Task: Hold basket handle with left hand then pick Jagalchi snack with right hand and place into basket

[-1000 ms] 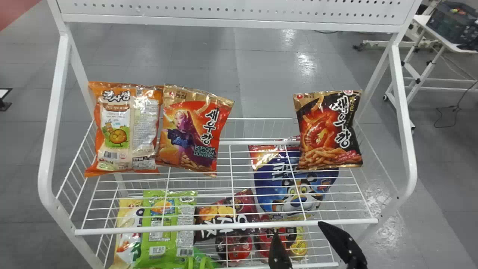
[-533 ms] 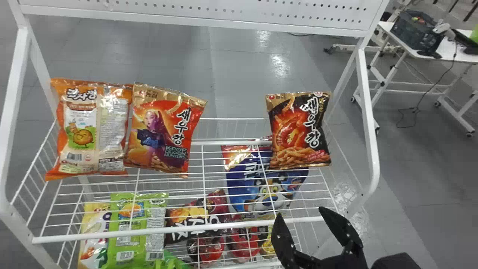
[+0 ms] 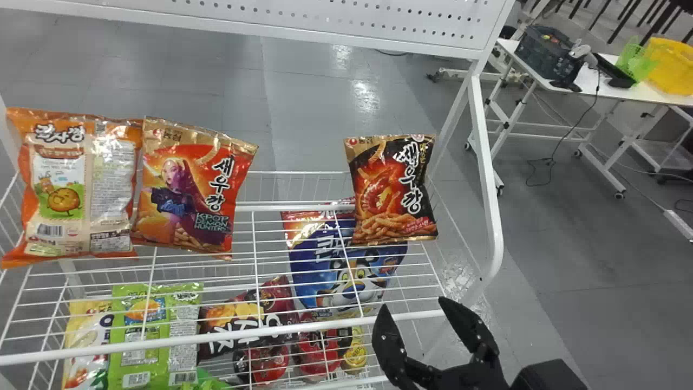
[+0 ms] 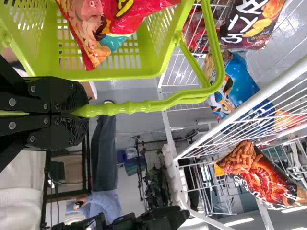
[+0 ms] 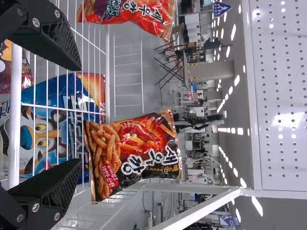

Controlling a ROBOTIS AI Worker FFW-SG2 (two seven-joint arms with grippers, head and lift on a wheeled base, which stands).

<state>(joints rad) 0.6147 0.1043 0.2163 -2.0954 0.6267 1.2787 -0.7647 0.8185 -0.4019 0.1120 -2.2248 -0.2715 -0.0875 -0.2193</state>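
The green basket (image 4: 144, 72) holds a red snack bag (image 4: 120, 14) in the left wrist view. My left gripper (image 4: 79, 111) is shut on its handle (image 4: 139, 107). In the head view my right gripper (image 3: 416, 310) stands open at the shelf's front rail, in front of and below a black-and-red shrimp snack bag (image 3: 391, 189). My right gripper (image 5: 79, 115) has nothing between its fingers in the right wrist view; that bag (image 5: 139, 153) stands upright beyond them. I cannot tell which bag is the Jagalchi snack.
On the upper wire shelf (image 3: 233, 341), an orange bag (image 3: 81, 184) and a red-orange bag (image 3: 189, 189) stand at left. Below lie a green bag (image 3: 146, 336), a dark bag (image 3: 249, 314) and a blue bag (image 3: 341, 271). A white post (image 3: 490, 216) rises at right.
The head view has swung right, so the shelf and bags have shifted left in it. My right gripper has come further up into view and rightward along the shelf, still open.
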